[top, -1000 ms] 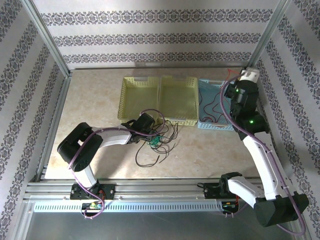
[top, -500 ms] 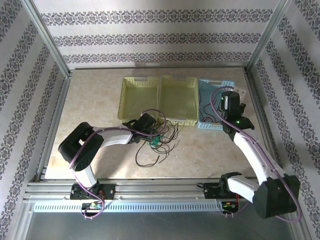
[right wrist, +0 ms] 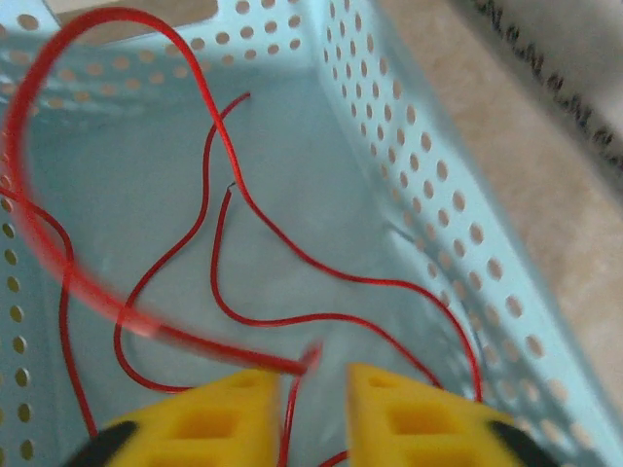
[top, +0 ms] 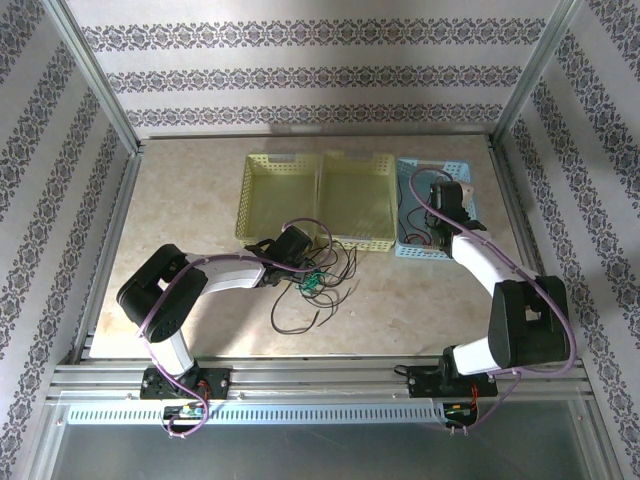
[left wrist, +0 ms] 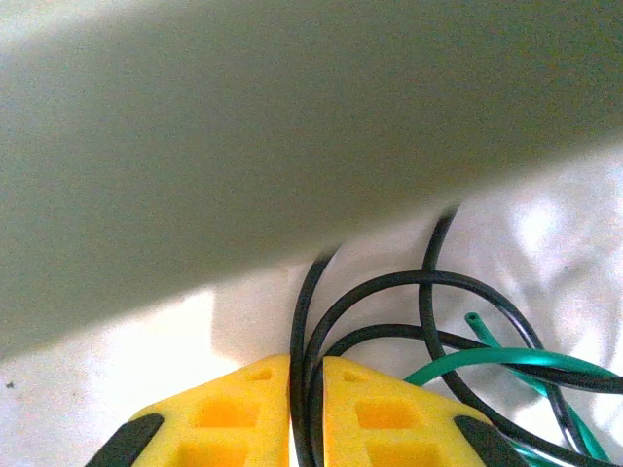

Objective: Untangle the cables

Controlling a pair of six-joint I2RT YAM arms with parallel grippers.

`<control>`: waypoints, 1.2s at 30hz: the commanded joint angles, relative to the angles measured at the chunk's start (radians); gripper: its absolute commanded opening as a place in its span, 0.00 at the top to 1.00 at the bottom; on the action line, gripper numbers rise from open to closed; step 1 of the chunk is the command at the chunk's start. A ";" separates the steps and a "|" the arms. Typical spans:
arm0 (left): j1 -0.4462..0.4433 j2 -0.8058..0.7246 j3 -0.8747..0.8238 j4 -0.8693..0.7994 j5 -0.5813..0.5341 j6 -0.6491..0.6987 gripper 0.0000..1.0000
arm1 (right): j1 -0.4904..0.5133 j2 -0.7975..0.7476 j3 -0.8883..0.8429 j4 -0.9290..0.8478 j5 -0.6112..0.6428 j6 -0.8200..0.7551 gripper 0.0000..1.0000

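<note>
Cables [top: 318, 282] pinched left, red ones boxed right

Left hand [left wrist: 307, 368] presses together on a black cable [left wrist: 298, 321], which loops just ahead of its fingers over the counter [left wrist: 243, 311]. A green cable [left wrist: 487, 362] lies beside them to the right. Right hand [right wrist: 313, 375] stands spread over the blue basket [right wrist: 409, 156], with a red cable [right wrist: 127, 318] curling ahead of it.

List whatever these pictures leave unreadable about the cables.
- Left wrist view: a blurred grey shape across the top hides where the black cables run; the green cable is cut off by the right edge.
- Right wrist view: the red cable has a smeared near loop, its end unclear.
- Top view: the tangle is too small to tell which cable lies over which.
</note>
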 commanded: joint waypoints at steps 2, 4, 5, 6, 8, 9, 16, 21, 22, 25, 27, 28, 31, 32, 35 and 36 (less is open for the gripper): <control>-0.034 0.016 -0.004 -0.063 0.044 0.021 0.86 | 0.005 -0.067 0.023 0.016 0.009 0.042 0.55; -0.034 0.005 -0.006 -0.056 0.043 0.026 0.86 | 0.009 -0.122 0.016 0.002 0.027 0.040 0.52; -0.034 0.000 -0.008 -0.052 0.043 0.032 0.86 | 0.011 -0.154 0.014 -0.012 0.038 0.038 0.51; -0.034 -0.007 -0.011 -0.048 0.045 0.040 0.86 | 0.014 -0.184 0.010 -0.026 0.053 0.036 0.50; -0.034 -0.019 -0.015 -0.041 0.041 0.053 0.86 | 0.021 -0.244 0.001 -0.054 0.064 0.032 0.48; -0.034 -0.028 -0.017 -0.035 0.040 0.060 0.85 | 0.027 -0.275 -0.002 -0.073 0.063 0.030 0.48; -0.034 -0.087 -0.052 0.006 0.065 0.082 0.84 | 0.177 -0.434 -0.035 -0.156 -0.310 -0.086 0.48; -0.034 -0.104 -0.066 0.023 0.071 0.069 0.84 | 0.463 -0.412 -0.060 -0.243 -0.479 -0.114 0.47; -0.034 -0.104 -0.067 0.023 0.070 0.067 0.84 | 0.507 -0.395 -0.066 -0.251 -0.467 -0.106 0.47; -0.035 -0.101 -0.067 0.029 0.070 0.063 0.84 | 0.557 -0.328 -0.102 -0.219 -0.464 -0.054 0.47; -0.034 -0.100 -0.064 0.031 0.068 0.062 0.84 | 0.554 -0.278 -0.124 -0.188 -0.466 -0.043 0.48; -0.034 -0.100 -0.064 0.032 0.066 0.062 0.84 | 0.547 -0.258 -0.129 -0.179 -0.460 -0.038 0.48; -0.034 -0.100 -0.064 0.026 0.063 0.062 0.84 | 0.501 -0.211 -0.147 -0.126 -0.508 -0.023 0.49; -0.034 -0.100 -0.064 0.026 0.063 0.061 0.84 | 0.488 -0.200 -0.154 -0.109 -0.516 -0.020 0.50; -0.034 -0.103 -0.065 0.026 0.065 0.059 0.84 | 0.465 -0.164 -0.157 -0.086 -0.531 -0.026 0.52; -0.034 -0.103 -0.065 0.024 0.063 0.056 0.84 | 0.457 -0.147 -0.156 -0.081 -0.544 -0.028 0.53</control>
